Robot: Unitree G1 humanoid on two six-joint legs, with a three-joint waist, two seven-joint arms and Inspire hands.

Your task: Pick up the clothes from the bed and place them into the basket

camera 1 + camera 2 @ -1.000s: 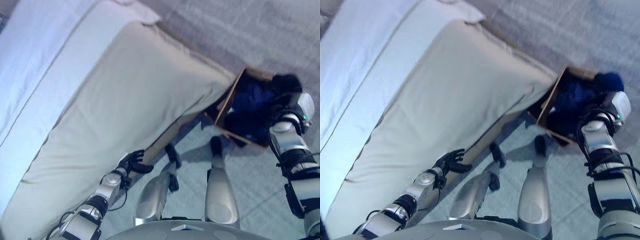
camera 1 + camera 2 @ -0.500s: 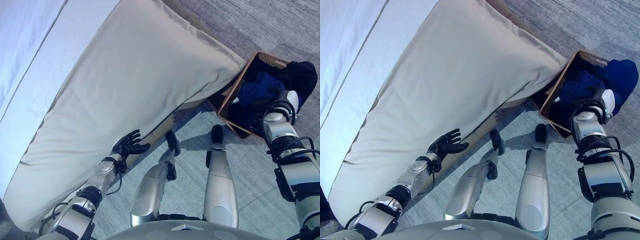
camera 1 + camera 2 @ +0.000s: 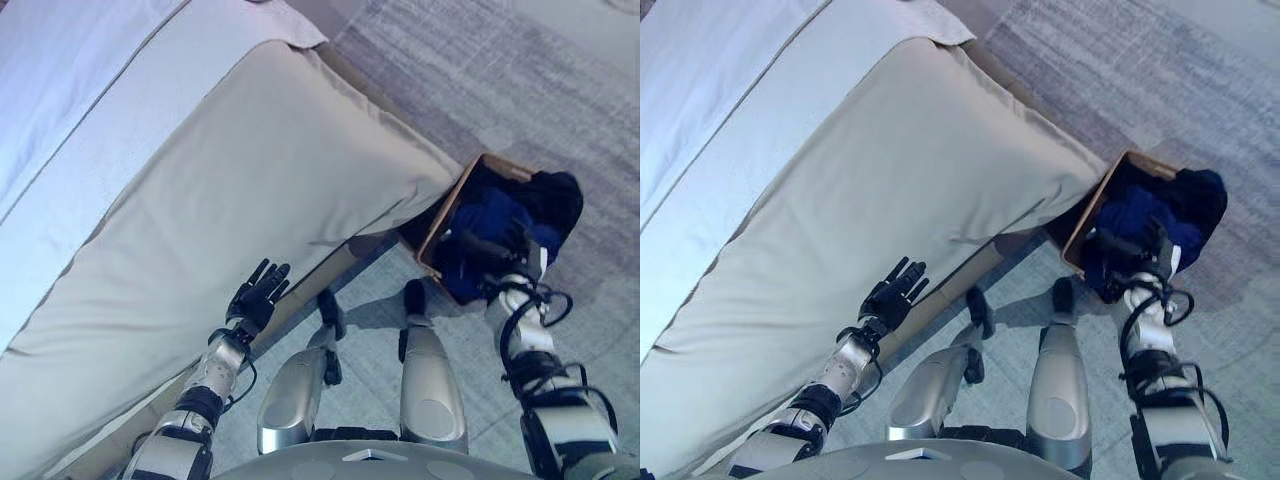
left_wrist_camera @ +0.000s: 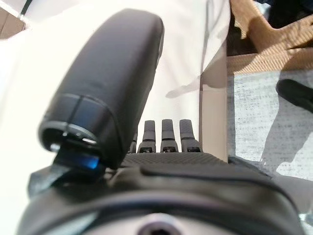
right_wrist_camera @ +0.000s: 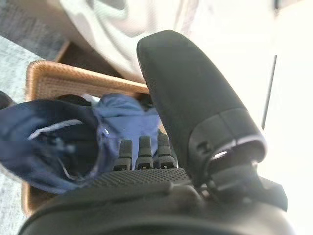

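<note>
Left eye view: right hand hovers, fingers seemingly straight and empty, over clothes heaped in the basket; left hand open by the bed

Left hand and right hand both extended, fingers straight.

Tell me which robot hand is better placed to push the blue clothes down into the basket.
The right robot hand. It hovers open right over the blue clothes heaped in the basket, while the left robot hand is open by the side of the bed, away from the basket.
</note>
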